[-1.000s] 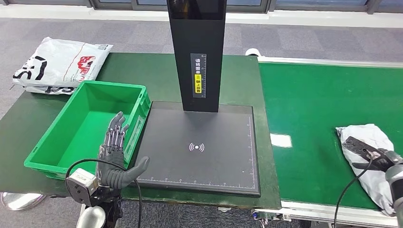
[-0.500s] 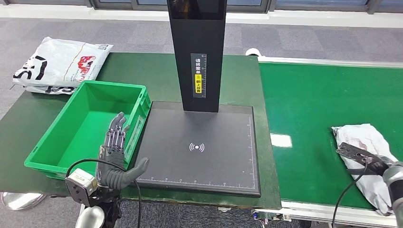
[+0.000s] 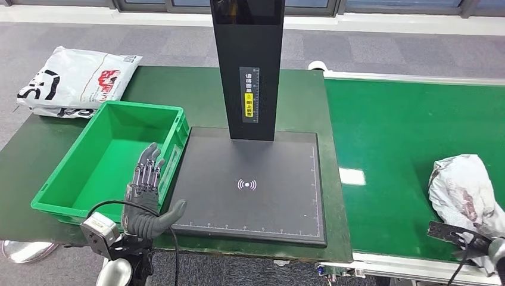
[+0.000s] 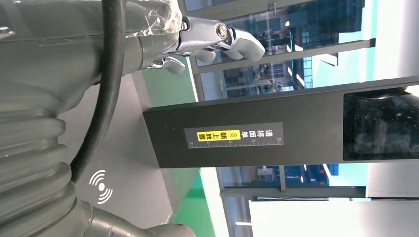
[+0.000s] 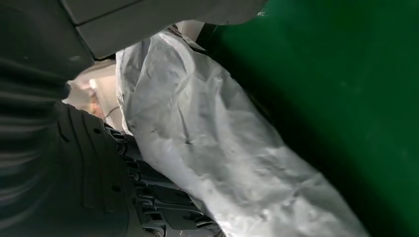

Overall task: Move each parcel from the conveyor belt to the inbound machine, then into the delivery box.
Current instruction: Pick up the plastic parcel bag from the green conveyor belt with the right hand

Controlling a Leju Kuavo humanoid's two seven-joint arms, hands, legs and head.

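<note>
Now the right robot hand has moved down to the parcel.

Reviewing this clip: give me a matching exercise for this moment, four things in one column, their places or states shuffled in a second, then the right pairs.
Things:
1. grey parcel
2. green delivery box
3. printed white bag
4. left hand

Places or states:
A. at the table's far left corner, behind the box
B. on the conveyor belt, at the right hand
C. holding nothing, fingers spread, by the box's near right corner
D. left of the black scanner plate, nothing inside

Pairs: 1-B, 2-D, 3-A, 4-C
</note>
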